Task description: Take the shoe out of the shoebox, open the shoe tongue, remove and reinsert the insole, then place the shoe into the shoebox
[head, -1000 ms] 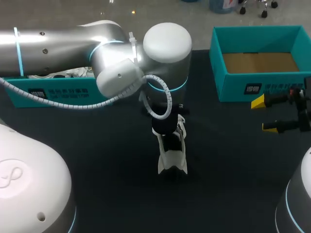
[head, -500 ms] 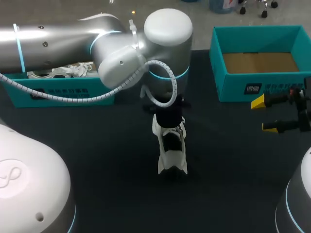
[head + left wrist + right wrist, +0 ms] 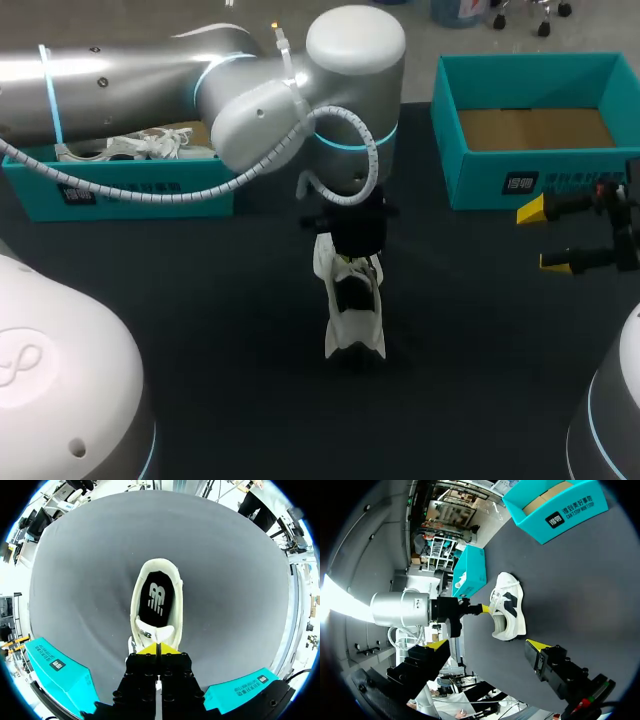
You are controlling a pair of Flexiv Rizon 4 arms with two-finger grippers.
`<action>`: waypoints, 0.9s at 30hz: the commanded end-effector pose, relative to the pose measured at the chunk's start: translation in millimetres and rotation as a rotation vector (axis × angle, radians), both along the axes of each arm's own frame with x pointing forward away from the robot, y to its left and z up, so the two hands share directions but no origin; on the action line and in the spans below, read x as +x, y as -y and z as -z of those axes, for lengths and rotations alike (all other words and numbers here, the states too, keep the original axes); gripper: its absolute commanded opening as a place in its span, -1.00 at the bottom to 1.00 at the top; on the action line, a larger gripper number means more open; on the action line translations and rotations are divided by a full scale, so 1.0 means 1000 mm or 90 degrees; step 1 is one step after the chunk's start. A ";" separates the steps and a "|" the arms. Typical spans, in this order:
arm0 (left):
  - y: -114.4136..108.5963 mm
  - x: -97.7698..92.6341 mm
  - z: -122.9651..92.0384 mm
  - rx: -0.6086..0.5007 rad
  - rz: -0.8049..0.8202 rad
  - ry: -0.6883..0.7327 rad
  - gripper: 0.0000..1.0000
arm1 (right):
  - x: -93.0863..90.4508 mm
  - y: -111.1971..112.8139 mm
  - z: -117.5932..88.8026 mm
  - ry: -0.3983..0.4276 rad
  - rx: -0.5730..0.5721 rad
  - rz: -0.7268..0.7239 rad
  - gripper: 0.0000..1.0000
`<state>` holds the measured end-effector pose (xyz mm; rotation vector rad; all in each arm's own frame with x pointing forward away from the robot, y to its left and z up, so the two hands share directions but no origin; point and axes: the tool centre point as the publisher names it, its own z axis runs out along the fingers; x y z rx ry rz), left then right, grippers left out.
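Moved: left arm (image 3: 150,80) has pulled back a little
Left gripper (image 3: 158,649): tips pinched on the tongue (image 3: 150,631)
Shoe (image 3: 352,310): mid-table, light and soft; grab its floppy tongue
Right gripper (image 3: 545,237): fingers spread, beside the shoebox (image 3: 480,185)

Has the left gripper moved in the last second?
Yes. The left gripper has pulled back along the shoe, toward its toe, and slightly toward the empty shoebox.
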<state>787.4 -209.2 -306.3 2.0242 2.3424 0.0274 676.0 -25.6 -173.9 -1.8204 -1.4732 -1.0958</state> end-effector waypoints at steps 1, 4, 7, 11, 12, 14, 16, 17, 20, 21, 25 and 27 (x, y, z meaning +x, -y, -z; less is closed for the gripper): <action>-0.025 0.004 -0.020 0.003 -0.013 -0.003 -1.00 | -0.001 -0.001 0.000 -0.001 -0.002 0.002 1.00; -0.031 0.009 -0.025 -0.010 -0.052 -0.009 -1.00 | -0.001 -0.001 0.000 -0.001 -0.002 0.002 1.00; -0.032 0.010 -0.025 -0.019 -0.071 -0.016 -1.00 | -0.001 -0.001 0.000 -0.001 -0.002 0.002 1.00; -0.032 0.006 -0.024 -0.056 -0.024 -0.069 -1.00 | -0.001 -0.001 0.000 -0.001 -0.002 0.002 1.00; -0.032 0.006 -0.024 -0.056 -0.024 -0.069 -1.00 | -0.001 -0.001 0.000 -0.001 -0.002 0.002 1.00; -0.032 0.006 -0.024 -0.056 -0.024 -0.069 -1.00 | -0.001 -0.001 0.000 -0.001 -0.002 0.002 1.00; -0.032 0.006 -0.024 -0.056 -0.024 -0.069 -1.00 | -0.001 -0.001 0.000 -0.001 -0.002 0.002 1.00; -0.032 0.006 -0.024 -0.056 -0.024 -0.069 -1.00 | -0.001 -0.001 0.000 -0.001 -0.002 0.002 1.00; -0.032 0.006 -0.024 -0.056 -0.024 -0.069 -1.00 | -0.001 -0.001 0.000 -0.001 -0.002 0.002 1.00; -0.032 0.006 -0.024 -0.056 -0.024 -0.069 -1.00 | -0.001 -0.001 0.000 -0.001 -0.002 0.002 1.00; -0.027 0.001 -0.031 -0.012 -0.175 -0.088 -1.00 | -0.001 -0.001 0.000 -0.001 -0.002 0.002 1.00; -0.020 -0.004 -0.034 0.080 -0.426 -0.087 -1.00 | -0.001 -0.001 0.000 -0.001 -0.002 0.002 1.00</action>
